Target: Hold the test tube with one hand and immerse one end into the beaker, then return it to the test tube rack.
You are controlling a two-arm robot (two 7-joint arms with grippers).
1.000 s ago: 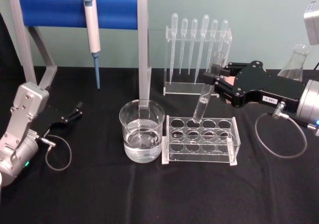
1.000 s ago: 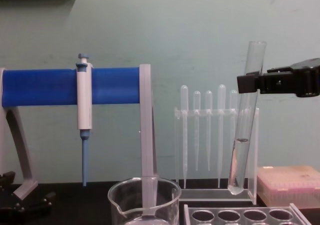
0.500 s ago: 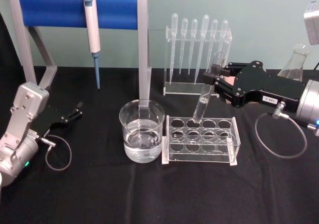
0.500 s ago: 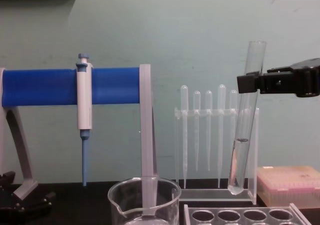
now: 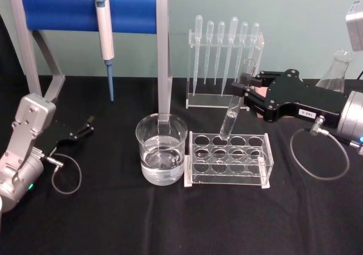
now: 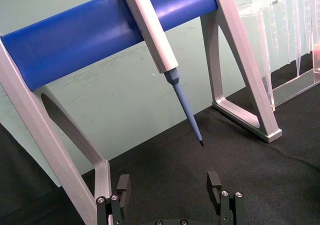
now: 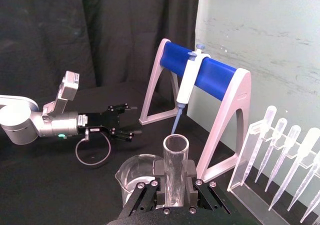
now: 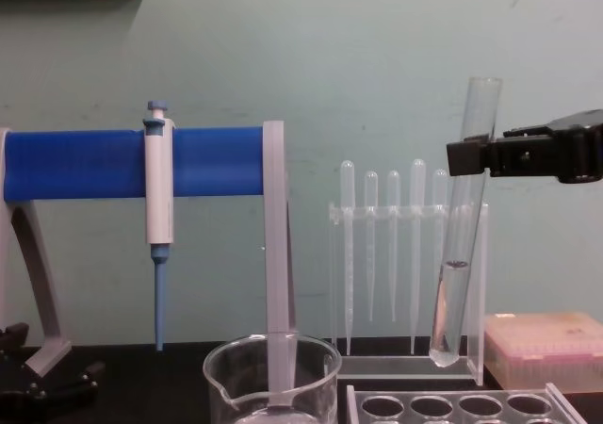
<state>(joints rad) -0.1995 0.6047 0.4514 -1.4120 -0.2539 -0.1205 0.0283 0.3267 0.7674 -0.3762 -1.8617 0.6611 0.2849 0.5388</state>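
The beaker [image 5: 161,153] of water stands on the table [image 5: 113,221] just left of the rack [image 5: 227,177]. Above the rack's back row the test tube [image 5: 229,122] hangs tilted, its round bottom clear of the holes and a little liquid inside. Whichever way it goes next, it seems wise to bring it upright first, carry its bottom above every rim, then lower slowly. The right end effector [image 5: 243,89] is clamped on the tube just below its open rim. The left end effector [image 5: 85,126] sits low at the table's left, fingers apart, holding nothing.
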